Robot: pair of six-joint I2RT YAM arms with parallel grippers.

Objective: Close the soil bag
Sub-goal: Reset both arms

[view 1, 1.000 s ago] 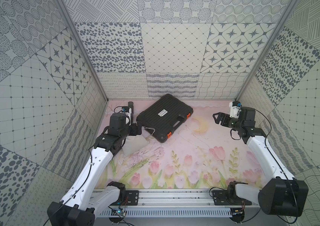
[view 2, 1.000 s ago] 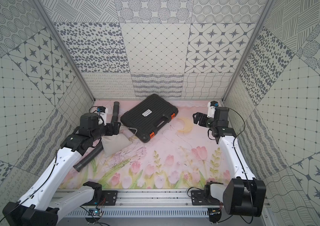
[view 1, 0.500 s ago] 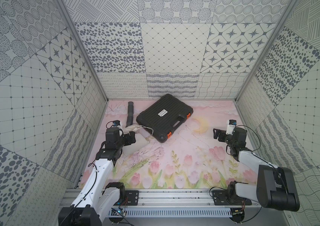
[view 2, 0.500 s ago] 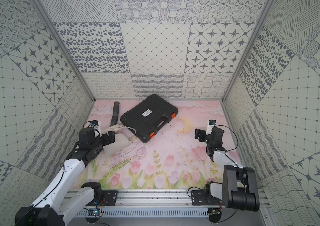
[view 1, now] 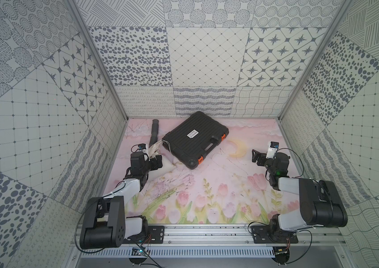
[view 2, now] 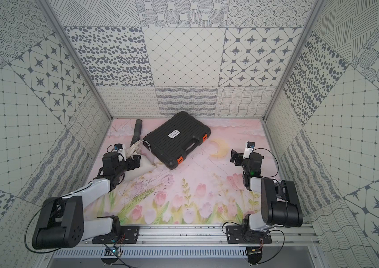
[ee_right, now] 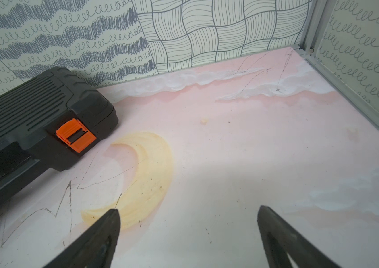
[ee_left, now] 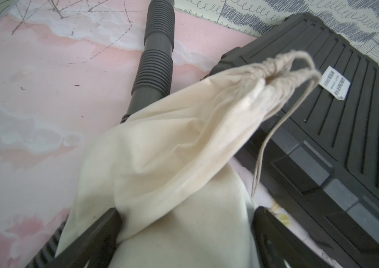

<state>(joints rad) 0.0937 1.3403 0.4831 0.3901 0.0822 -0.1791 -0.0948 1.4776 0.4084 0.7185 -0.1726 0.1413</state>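
Both arms have come down fast. A second ago they were stretched out over the far half of the worktop. Now both are still reaching out over the worktop, grippers low.

The left gripper has dropped from up by the bag's neck to low at its near end. Its jaws are released and spread wide, straddling the bag. Cloth brushes one finger, but I don't read that as a grip. The right gripper is released too, with nothing between its jaws. It hangs over bare worktop toward the right edge, well apart from the bag.

The bag sits about where it was, in the far-left part of the worktop. It lies over the middle of the hose, and its neck leans on the left corner of the case. The mouth is bunched tight, with only a small hole left. The cords hang slack down the case side.

With the left arm lower, the hose now shows longer in the top left view.

My call: the mouth looks drawn shut and both grippers are open, so the task is about done. One risk is that nothing holds the cords and I see no knot, so the cinch could slacken.
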